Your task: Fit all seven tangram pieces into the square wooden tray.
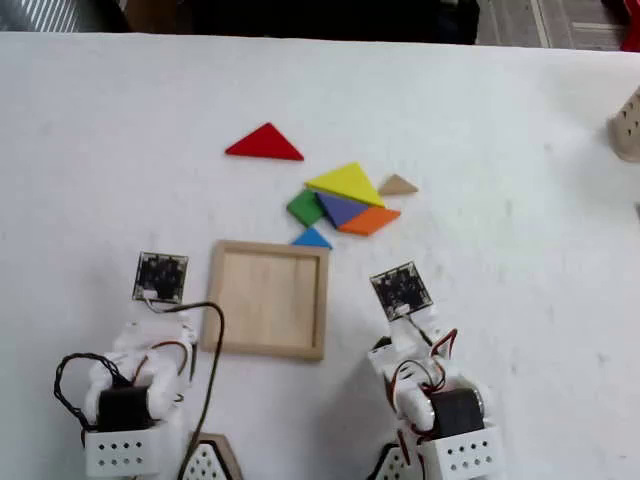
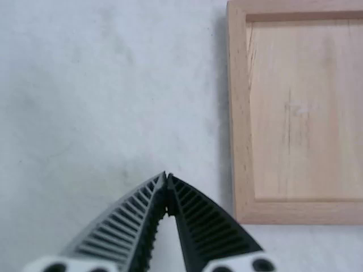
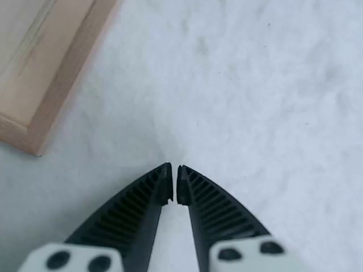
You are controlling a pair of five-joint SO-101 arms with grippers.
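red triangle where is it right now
In the high view, the red triangle lies alone on the table, beyond the wooden tray, apart from and left of the yellow triangle.

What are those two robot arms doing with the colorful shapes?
Nothing yet. The left gripper and right gripper sit shut and empty, one either side of the wooden tray, which holds no pieces. On the table beyond it lie all seven: the red triangle apart, then the yellow triangle, green square, purple triangle, orange piece and tan triangle bunched together, and the blue triangle nearest the tray.
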